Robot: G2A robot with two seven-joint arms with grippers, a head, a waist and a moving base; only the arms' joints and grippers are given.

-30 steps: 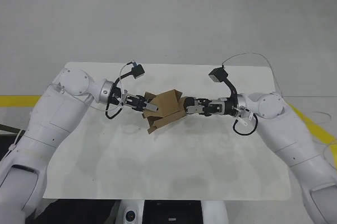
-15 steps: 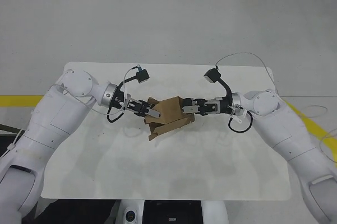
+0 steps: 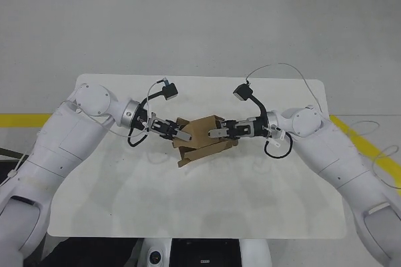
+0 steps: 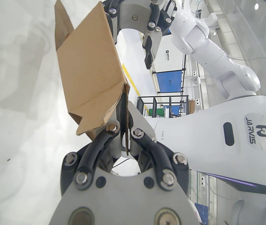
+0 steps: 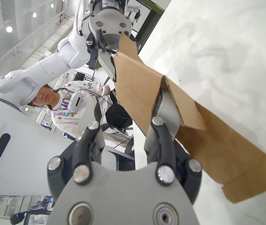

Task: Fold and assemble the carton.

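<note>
A brown carton point(image 3: 200, 137), partly folded with loose flaps, hangs between both arms above the middle of the white table point(image 3: 120, 200). My left gripper point(image 4: 123, 120) is shut on the edge of one carton point(image 4: 88, 71) flap, and the top view has that gripper point(image 3: 175, 129) at the carton's left end. My right gripper point(image 5: 133, 108) is open at the opposite end. One of its fingers point(image 5: 167, 111) is tucked under a flap of the carton point(image 5: 142, 87). In the left wrist view the right gripper point(image 4: 130, 47) straddles the far panel edge.
The table reaches well out on every side of the carton. A grey cable point(image 3: 280, 67) arcs over the right arm near the far edge. Grey floor with a yellow line point(image 3: 13, 120) lies beyond the table.
The right arm has pushed in leftward along the carton and its wrist has turned. The carton and left gripper have shifted slightly right and nearer.
</note>
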